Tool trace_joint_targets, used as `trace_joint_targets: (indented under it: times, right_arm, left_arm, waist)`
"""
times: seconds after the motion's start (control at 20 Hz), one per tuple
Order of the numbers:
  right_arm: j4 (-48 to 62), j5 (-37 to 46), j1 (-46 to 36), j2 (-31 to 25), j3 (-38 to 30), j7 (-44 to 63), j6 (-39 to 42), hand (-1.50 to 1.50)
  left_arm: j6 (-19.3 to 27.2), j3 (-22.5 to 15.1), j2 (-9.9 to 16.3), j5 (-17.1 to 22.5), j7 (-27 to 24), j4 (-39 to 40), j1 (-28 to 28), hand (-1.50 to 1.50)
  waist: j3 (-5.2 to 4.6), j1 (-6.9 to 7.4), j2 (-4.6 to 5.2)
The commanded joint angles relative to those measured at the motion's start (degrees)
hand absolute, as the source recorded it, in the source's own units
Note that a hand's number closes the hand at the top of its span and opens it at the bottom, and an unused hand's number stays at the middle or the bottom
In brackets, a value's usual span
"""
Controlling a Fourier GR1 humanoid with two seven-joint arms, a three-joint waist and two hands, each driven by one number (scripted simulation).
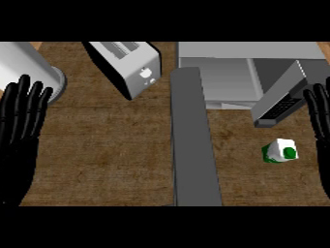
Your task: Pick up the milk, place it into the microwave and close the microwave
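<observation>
A small white milk carton (pixel 280 150) with a green cap stands on the wooden counter at the right, in front of the microwave. The grey microwave (pixel 228 75) sits at the back right with its cavity showing. Its door (pixel 192 140) is swung wide open and juts toward me as a long grey slab down the middle of the view. My right hand (pixel 329 116) is open at the right edge, fingers up, just right of the carton and apart from it. At the left edge my left hand (pixel 17 116) rests open, fingers up.
A silver toaster (pixel 128 65) stands at the back, left of the microwave door. A white cylindrical container (pixel 21 65) is at the back left corner. The microwave's control panel (pixel 285 99) angles out beside the carton. Bare wood lies between my left hand and the door.
</observation>
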Motion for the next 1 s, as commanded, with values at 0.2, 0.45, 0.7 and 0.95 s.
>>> trace_joint_targets:
  times: [0.2, 0.45, 0.7, 0.95]
  right_arm:
    - [0.37, -22.45, 6.1, -9.84, -14.75, -3.98, 15.65, -1.5]
    - [-1.86, -29.88, 17.29, -12.52, -15.72, -9.03, 28.22, -1.5]
    - [-4.99, -33.84, 22.27, -12.42, -19.9, -6.84, 30.93, -1.5]
    - [0.4, -32.59, 21.61, -12.23, -25.57, -10.17, 35.16, -1.5]
  left_arm:
    - [6.19, -5.87, -3.66, -7.43, -3.24, -1.76, 4.13, -1.5]
    - [14.16, -5.5, -3.74, 2.19, -1.56, 0.45, 9.08, -1.5]
    - [11.79, -9.41, -3.77, 2.51, -1.9, -11.13, 22.42, -1.5]
    - [6.32, -7.97, -2.14, 5.95, -10.04, -11.01, 30.23, -1.5]
  waist:
    - [0.59, -1.06, 0.38]
    - [0.52, -1.65, 0.21]
    - [0.48, -0.55, 0.22]
    - [0.48, -0.34, 0.36]
